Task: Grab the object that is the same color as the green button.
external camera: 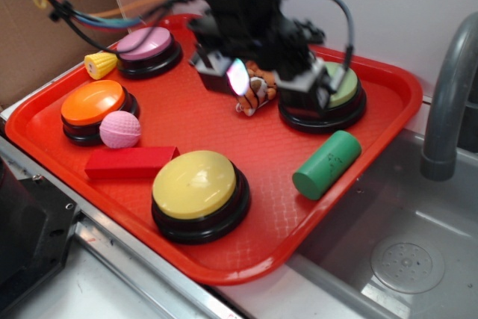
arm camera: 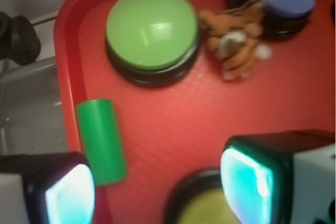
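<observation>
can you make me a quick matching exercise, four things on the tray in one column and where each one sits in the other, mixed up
Things:
1. green cylinder block
2. tiger toy
3. pink ball
4. corn toy

Places:
A. against the orange button
B. beside the pink button, at the tray's far left rim
C. near the tray's right rim, in front of the green button
D. between the purple and green buttons

Pairs: 1-C, 2-D, 3-A, 4-B

Red tray (external camera: 373, 72) (buttons, blocks, toys)
</observation>
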Robot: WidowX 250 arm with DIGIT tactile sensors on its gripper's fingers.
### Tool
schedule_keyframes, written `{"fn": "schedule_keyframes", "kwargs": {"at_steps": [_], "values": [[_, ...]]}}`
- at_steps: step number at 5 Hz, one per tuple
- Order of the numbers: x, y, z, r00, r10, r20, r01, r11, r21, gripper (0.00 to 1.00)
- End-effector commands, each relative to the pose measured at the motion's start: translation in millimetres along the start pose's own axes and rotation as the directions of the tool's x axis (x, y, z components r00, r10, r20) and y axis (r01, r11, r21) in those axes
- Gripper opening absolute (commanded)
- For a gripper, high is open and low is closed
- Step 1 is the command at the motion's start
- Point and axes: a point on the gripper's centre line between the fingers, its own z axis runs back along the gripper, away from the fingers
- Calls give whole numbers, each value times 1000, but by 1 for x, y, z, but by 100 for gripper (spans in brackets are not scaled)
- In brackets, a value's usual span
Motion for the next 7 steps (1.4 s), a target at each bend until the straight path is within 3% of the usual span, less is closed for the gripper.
{"fn": "schedule_keyframes", "kwargs": {"at_steps": [1,2,4,5,6,7], "values": [[9,-18,-39,1000,15,-21,-16,999,-33,100],[7,-19,-51,998,20,-53,-21,999,-24,100],[8,-20,-58,999,16,-49,-17,1000,-21,100],[6,-11,-53,999,37,-34,-38,999,-17,35],[5,-7,-50,998,65,-16,-65,998,-18,3],[4,-4,-48,997,72,-20,-73,997,-19,2]]}}
